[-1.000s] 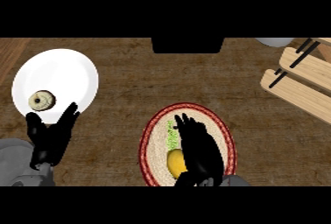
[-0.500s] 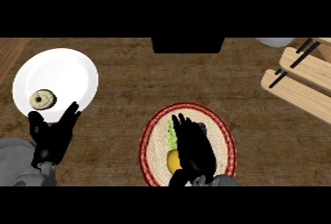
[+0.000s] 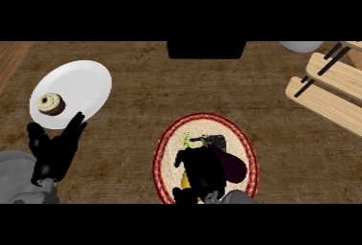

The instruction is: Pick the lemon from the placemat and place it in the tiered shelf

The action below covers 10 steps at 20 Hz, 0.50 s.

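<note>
right hand [image 3: 206,170]: low centre, over the placemat, fingers curled down around the lemon; looks like a grasp closing, can't confirm full closure from this angle.
lemon [image 3: 185,181]: on the placemat, mostly hidden under the right hand; only a yellow sliver shows at the hand's left edge. Not visibly lifted.
placemat [image 3: 168,153]: oval, red-rimmed woven mat, near edge of the counter, centre-right. A small green mark shows on it just beyond the hand.
left hand [image 3: 56,148]: lower left, fingers straight and up, resting, holding nothing. Fingertips just below the plate's edge.
plate [image 3: 84,81]: white, upper left, carries a small round pastry [image 3: 50,104] near its lower rim.
tiered shelf [image 3: 332,91]: wooden, far right, well apart from the placemat. No lemon on it.
progress: early. Reach done, grasp under way by my read. Left: lift, carry right and away across the counter, set lemon in the shelf, release.
</note>
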### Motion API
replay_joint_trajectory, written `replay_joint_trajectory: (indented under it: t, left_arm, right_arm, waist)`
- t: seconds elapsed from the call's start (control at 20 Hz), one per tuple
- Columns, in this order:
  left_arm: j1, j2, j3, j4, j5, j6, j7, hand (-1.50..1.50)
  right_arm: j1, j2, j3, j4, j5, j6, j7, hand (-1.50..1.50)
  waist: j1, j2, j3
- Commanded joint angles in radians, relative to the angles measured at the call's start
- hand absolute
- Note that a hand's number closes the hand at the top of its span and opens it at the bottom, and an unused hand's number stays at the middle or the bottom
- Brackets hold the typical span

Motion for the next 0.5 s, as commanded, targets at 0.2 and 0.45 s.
replay_joint_trajectory:
  t: [0.2,0.45]
  left_arm:
    - [-0.025,-0.053,-0.001,0.063,-0.031,0.006,0.007,0.0]
    - [0.009,-0.047,0.004,0.013,-0.027,-0.006,0.024,0.0]
  right_arm:
    - [0.059,0.044,0.046,-0.059,0.026,-0.01,-0.035,1.5]
    - [0.055,0.015,-0.016,-0.171,0.083,-0.056,-0.021,1.5]
  waist:
    - [-0.009,0.01,-0.007]
    - [-0.011,0.008,-0.007]
